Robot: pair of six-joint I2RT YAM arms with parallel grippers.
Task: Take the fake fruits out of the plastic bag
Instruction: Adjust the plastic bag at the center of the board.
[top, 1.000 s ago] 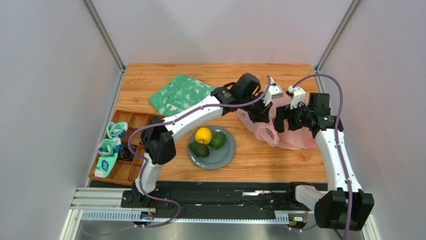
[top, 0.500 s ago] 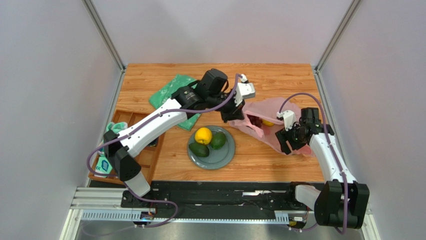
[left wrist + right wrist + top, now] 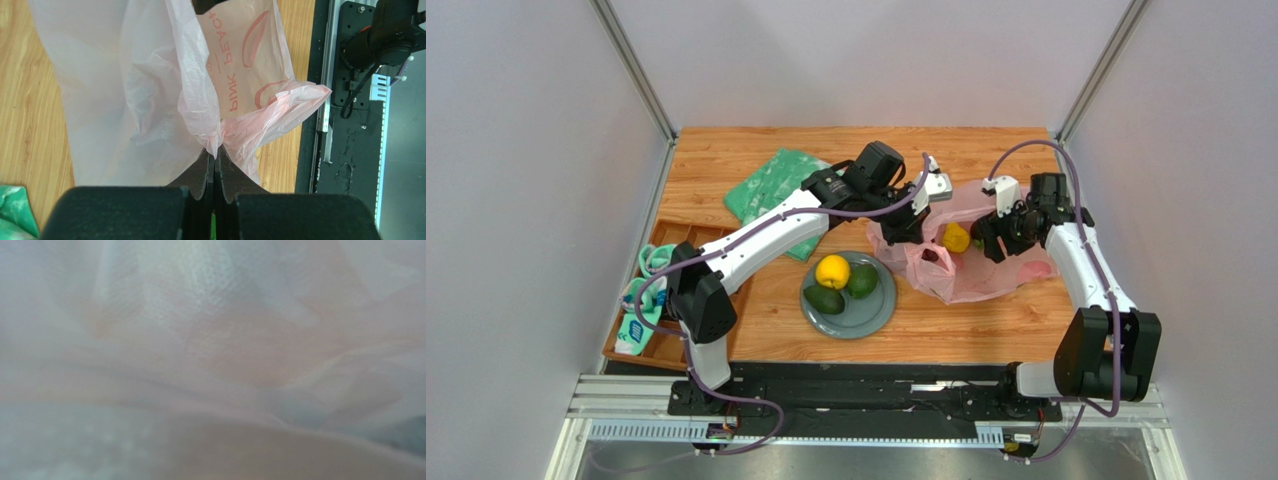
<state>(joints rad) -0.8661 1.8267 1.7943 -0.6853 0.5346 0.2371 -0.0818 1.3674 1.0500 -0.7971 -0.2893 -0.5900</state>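
Note:
The pink plastic bag (image 3: 996, 275) lies at the right of the table. My left gripper (image 3: 904, 228) is shut on a bunched fold of its film (image 3: 215, 145) and holds that edge up. Through the bag's openings show a small yellow lumpy fruit (image 3: 956, 238) and a dark grape bunch (image 3: 932, 255). My right gripper (image 3: 982, 238) reaches in just right of the yellow fruit; its jaws are part open. Pink film (image 3: 215, 340) fills the right wrist view. On the grey plate (image 3: 881, 310) lie a yellow-orange citrus (image 3: 832, 271) and two green avocados (image 3: 824, 299) (image 3: 862, 281).
A flat green patterned bag (image 3: 778, 188) lies at the back left, partly under my left arm. A wooden compartment tray (image 3: 688, 240) with teal-and-white cloth items stands at the table's left edge. Panel walls close in both sides.
My left arm has shifted and now holds the bag's edge up further left. My right gripper has moved down into the bag. The yellow fruit and grapes now show.

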